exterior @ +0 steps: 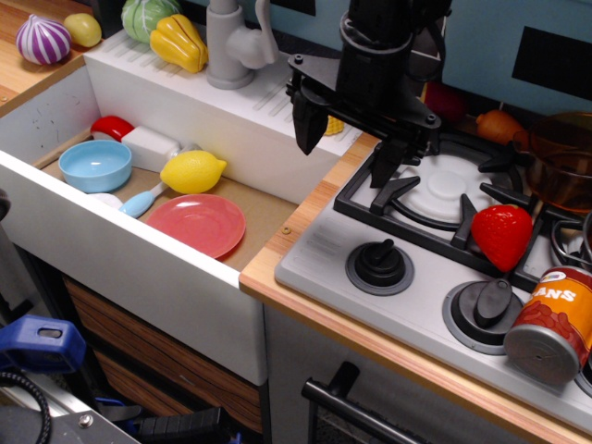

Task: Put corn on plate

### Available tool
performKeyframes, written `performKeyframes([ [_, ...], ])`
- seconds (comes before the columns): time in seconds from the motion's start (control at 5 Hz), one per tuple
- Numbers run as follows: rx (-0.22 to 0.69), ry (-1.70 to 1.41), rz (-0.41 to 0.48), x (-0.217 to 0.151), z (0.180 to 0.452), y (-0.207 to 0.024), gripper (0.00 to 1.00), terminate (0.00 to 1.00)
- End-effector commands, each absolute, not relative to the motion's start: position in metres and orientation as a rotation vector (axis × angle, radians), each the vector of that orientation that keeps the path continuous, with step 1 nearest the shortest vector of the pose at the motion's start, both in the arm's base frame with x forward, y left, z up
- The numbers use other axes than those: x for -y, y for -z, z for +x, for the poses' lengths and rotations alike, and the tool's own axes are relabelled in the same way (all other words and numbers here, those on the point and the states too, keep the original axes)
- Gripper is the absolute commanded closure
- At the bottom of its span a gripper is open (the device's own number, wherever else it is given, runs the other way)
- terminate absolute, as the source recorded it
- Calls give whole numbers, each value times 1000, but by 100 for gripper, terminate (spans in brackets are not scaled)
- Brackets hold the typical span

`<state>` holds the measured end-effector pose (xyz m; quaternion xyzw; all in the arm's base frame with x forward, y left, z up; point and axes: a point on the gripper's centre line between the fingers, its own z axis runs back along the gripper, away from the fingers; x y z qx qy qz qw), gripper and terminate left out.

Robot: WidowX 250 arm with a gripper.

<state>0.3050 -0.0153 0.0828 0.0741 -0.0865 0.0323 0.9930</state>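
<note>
One yellow corn (334, 125) is glimpsed just behind the fingers (350, 139), on the sink's back ledge beside the stove; most of it is hidden by the black arm. Fingers are spread apart, nothing being held. Well below and left of them, the plate (196, 225) lies in the sink. A slip is judged likely, since the lemon (192, 171) could be mistaken for the target, or the corn nudged away.
</note>
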Motion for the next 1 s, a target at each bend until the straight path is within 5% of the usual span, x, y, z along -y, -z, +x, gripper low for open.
performKeyframes([
  [0.0,173,-65,149,15,305,-83,0,0],
  [0.6,207,26,207,-37,374,-93,0,0],
  [0.8,285,118,216,-56,388,-94,0,0],
])
